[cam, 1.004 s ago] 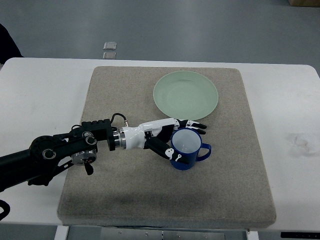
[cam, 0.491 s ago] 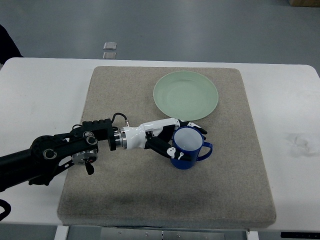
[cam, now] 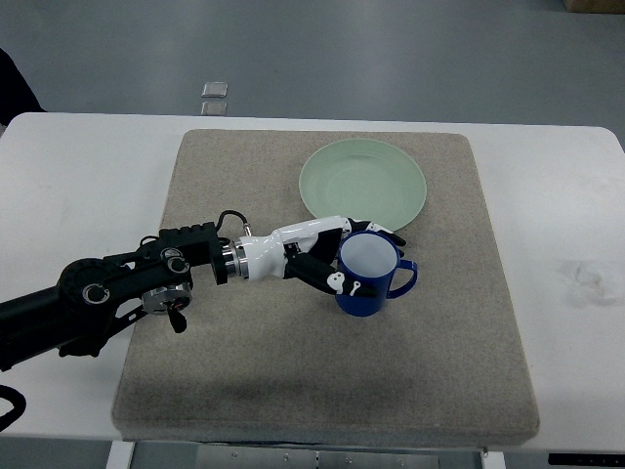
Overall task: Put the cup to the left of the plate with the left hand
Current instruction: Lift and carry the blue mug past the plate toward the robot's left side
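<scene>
The left hand (cam: 327, 256) has its fingers (cam: 332, 283) curled around a blue cup (cam: 367, 277), so it holds the cup from the cup's 9 o'clock side. One black and white finger lies over the near side of the cup, and other fingertips show at the far rim, close to the plate. The arm (cam: 107, 293) of this hand comes in from the left edge of the picture, black at the lower part and white near the wrist.

The cup is upright, with its white inside open to the camera. Its handle (cam: 404, 277) points to 3 o'clock. I cannot tell if the bottom of the cup touches the mat or is a little above it.

The cup is at about 6 o'clock from the pale green plate (cam: 363, 186), just beside the near rim of the plate. It is not yet at the 9 o'clock side of the plate. The plate lies flat on the far half of a grey-brown mat (cam: 234, 381), a little toward 1 o'clock from the mat's middle.

The mat covers the middle of a white table (cam: 78, 176). On the grey floor beyond the table, at about 11 o'clock, two small square plates (cam: 215, 97) are set into the floor.
</scene>
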Robot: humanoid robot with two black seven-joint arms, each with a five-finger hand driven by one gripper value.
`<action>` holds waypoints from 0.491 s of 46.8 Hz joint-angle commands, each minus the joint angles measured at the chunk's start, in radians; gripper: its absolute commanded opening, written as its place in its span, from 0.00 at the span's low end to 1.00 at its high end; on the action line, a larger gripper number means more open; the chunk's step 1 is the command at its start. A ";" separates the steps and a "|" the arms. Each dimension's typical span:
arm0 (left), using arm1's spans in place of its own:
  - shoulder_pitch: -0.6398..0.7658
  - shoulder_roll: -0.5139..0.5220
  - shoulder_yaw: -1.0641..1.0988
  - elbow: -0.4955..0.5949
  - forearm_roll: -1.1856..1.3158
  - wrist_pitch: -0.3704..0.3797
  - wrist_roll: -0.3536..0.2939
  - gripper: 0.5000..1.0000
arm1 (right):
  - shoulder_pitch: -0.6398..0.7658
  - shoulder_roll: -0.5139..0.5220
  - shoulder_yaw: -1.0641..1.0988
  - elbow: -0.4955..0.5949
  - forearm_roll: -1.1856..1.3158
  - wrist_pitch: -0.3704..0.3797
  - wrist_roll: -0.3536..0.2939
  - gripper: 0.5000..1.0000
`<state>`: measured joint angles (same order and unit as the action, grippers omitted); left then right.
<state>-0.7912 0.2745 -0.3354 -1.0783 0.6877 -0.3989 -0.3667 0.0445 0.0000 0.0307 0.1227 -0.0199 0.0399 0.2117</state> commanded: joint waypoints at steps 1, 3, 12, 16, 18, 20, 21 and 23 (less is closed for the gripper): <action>-0.008 0.000 -0.016 0.000 0.001 0.000 0.000 0.58 | 0.000 0.000 0.000 0.000 0.000 0.000 0.000 0.86; -0.009 0.002 -0.020 0.000 0.001 0.000 0.000 0.58 | 0.000 0.000 0.000 0.000 0.000 0.000 0.000 0.86; -0.011 0.018 -0.060 0.001 0.001 0.009 0.000 0.59 | 0.000 0.000 0.000 0.000 0.000 0.000 0.000 0.86; -0.011 0.026 -0.082 0.020 -0.001 0.011 0.000 0.59 | 0.000 0.000 0.000 0.000 0.000 0.000 0.000 0.86; -0.011 0.035 -0.094 0.031 -0.002 0.009 0.000 0.59 | 0.000 0.000 0.000 0.000 0.000 0.000 0.000 0.86; -0.011 0.048 -0.100 0.038 -0.002 0.011 0.000 0.59 | 0.000 0.000 0.000 0.000 0.000 0.000 0.000 0.86; -0.011 0.052 -0.102 0.041 -0.005 0.011 0.000 0.59 | 0.000 0.000 0.000 0.000 0.000 0.000 0.000 0.86; -0.011 0.061 -0.103 0.046 -0.014 0.011 0.000 0.59 | 0.000 0.000 0.000 0.000 0.000 0.000 0.000 0.86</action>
<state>-0.8024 0.3210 -0.4345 -1.0409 0.6846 -0.3878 -0.3667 0.0445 0.0000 0.0307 0.1227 -0.0199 0.0399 0.2117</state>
